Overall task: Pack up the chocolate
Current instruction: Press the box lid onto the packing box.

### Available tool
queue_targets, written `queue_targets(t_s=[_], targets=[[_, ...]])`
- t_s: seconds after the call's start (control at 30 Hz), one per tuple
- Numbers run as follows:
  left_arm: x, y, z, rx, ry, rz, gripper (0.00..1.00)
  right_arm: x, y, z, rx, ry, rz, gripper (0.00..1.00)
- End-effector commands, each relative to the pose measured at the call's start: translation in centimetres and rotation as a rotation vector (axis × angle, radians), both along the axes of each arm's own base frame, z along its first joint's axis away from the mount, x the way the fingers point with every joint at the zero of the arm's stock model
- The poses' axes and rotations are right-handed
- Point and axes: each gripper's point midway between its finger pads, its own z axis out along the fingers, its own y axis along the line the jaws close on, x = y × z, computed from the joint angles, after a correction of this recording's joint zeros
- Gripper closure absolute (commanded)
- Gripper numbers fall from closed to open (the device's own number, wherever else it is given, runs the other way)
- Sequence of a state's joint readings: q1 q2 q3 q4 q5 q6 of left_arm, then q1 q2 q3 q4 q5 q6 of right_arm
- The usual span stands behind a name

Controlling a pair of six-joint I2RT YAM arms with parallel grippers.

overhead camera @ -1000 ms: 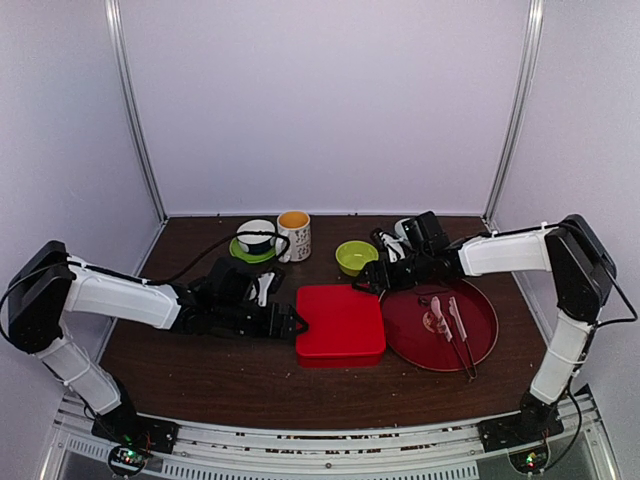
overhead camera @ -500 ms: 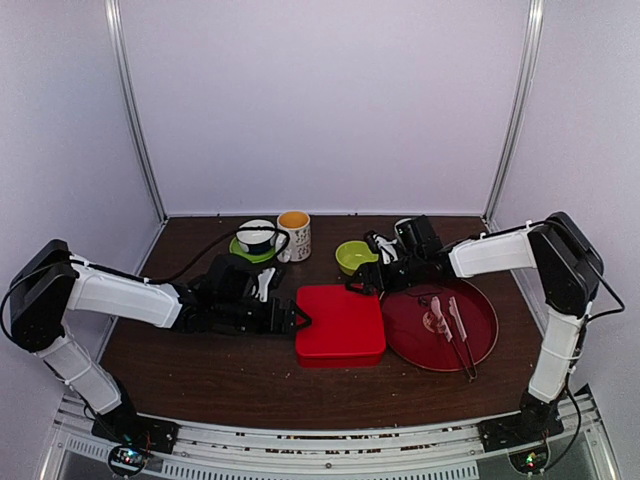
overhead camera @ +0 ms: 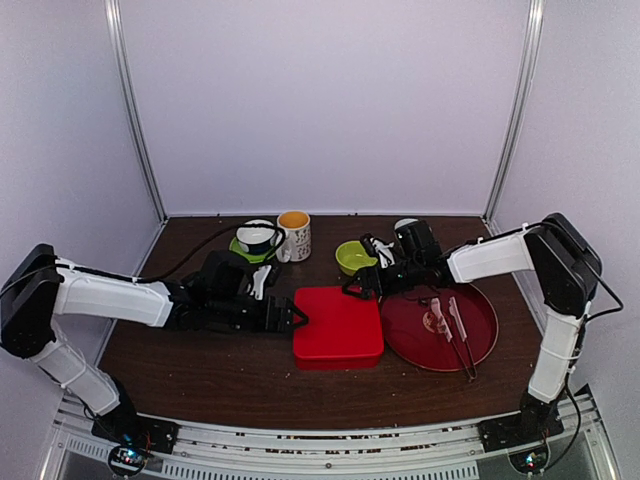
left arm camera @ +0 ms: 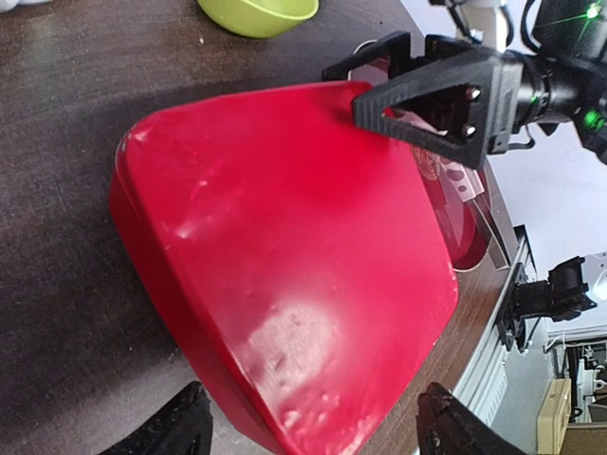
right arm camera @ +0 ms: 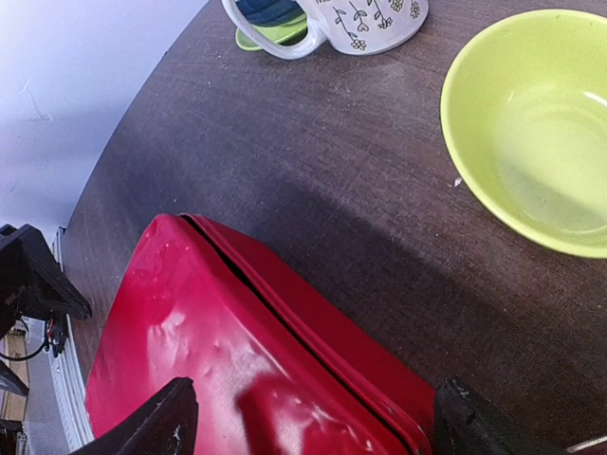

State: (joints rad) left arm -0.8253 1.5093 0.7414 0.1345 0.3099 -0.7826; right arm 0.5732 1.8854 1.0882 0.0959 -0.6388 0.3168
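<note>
Red is the box lying shut in the middle of the dark wooden surface in the top view. The left end effector reaches in low at the box's left edge, and the right end effector sits at its far right corner. Just behind that corner stands a green bowl. Further left are a patterned mug and a second mug on a green saucer. To the right of the box lies a red plate carrying pink-handled utensils.

From the left wrist, the two dark fingers stand spread wide at the bottom of the view. The near corner of the box lies between them with a gap on each side, so nothing is gripped. Across the lid, the other arm's black fingers are parted at the far edge.

From the right wrist, the fingers are also set wide apart, straddling the corner of the box, where a seam between lid and base shows. Whether they touch it cannot be told. The bowl lies close beyond on the right.

The chocolate cannot be seen in any view.
</note>
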Motion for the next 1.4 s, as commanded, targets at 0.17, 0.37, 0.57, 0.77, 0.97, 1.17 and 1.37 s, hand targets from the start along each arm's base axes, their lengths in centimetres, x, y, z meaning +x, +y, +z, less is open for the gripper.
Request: queue_targets(t_s=[0.17, 0.37, 0.57, 0.77, 0.97, 1.17, 1.37], targets=[[-0.8, 1.6, 4.4, 0.01, -0.049, -0.005, 0.22, -3.4, 0.5, 1.7, 0.067, -0.026, 0.057, 0.14], [-3.3, 2.1, 4.6, -0.015, -0.008, -0.02, 0.22, -4.7, 0.3, 1.8, 0.078, -0.021, 0.056, 0.15], [-6.6, 2.7, 3.9, -0.024, 0.073, -0.024, 0.22, -5.4, 0.0, 1.9, 0.068, -0.032, 0.057, 0.14], [-9.4, 2.5, 4.2, -0.073, 0.14, -0.01, 0.22, -4.5, 0.4, 1.7, 0.04, -0.049, 0.065, 0.14], [-10.7, 1.5, 2.7, -0.135, 0.191, -0.031, 0.23, -3.4, 1.4, 1.2, 0.032, -0.043, 0.082, 0.13], [-11.6, 0.2, 1.2, -0.159, 0.206, -0.06, 0.24, -3.3, 1.9, 1.3, 0.043, -0.033, 0.102, 0.14], [-12.4, -1.2, 0.2, -0.186, 0.245, -0.091, 0.41, -3.6, 2.0, 0.9, 0.051, -0.021, 0.114, 0.14]])
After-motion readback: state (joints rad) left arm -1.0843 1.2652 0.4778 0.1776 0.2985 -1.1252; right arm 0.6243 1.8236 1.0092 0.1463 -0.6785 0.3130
